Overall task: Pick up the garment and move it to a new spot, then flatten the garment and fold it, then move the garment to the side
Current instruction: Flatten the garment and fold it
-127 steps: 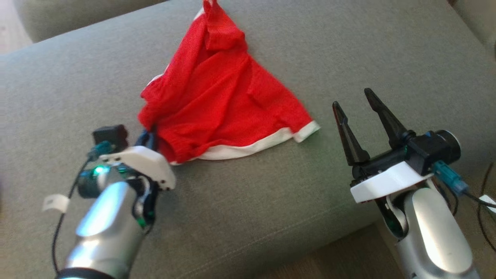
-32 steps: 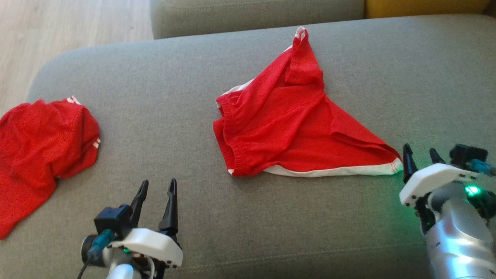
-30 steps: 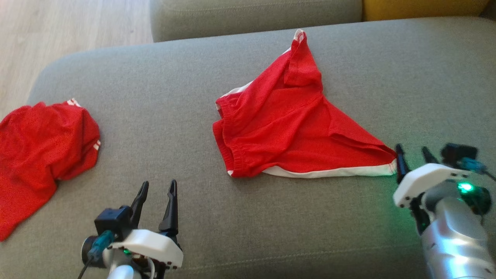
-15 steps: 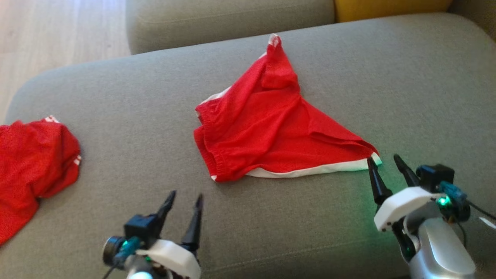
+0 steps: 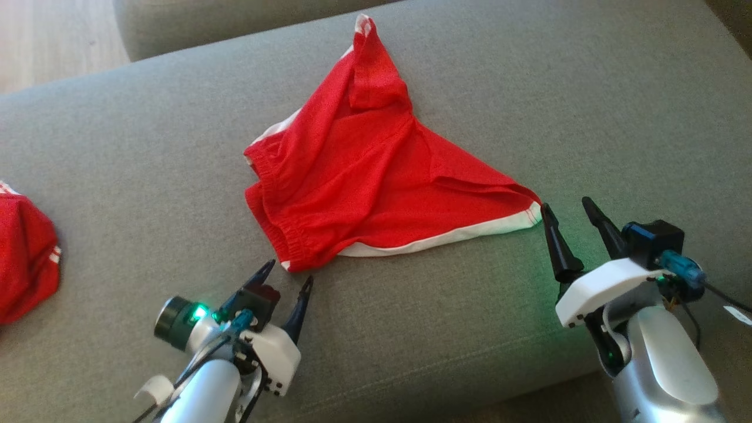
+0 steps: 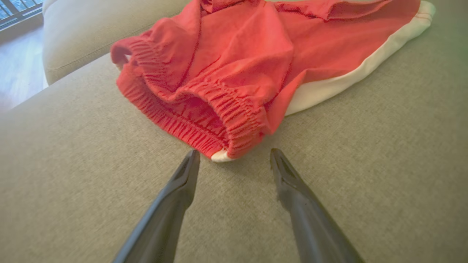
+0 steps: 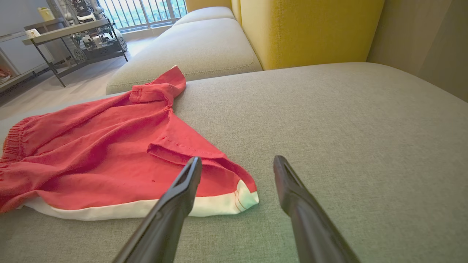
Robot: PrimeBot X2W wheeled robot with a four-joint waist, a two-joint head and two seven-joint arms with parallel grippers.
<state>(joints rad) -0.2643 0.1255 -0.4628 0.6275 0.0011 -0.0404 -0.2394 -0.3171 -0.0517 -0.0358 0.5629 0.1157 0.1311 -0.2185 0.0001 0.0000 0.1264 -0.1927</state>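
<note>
While the red shorts [image 5: 364, 176] lie rumpled in the middle of the sofa cushion, flattening is judged in hand. The left hand [image 5: 291, 271] and right hand [image 5: 565, 202] are held open and empty. The waistband corner [image 6: 223, 155] and hem corner [image 7: 245, 199] must next be pinched and drawn apart.

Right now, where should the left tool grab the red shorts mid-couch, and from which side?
Probably grip the elastic waistband corner of the red shorts, coming in low from the near side over the cushion. The gathered band stands up in a thick fold there, straight ahead of the open left tool.
</note>
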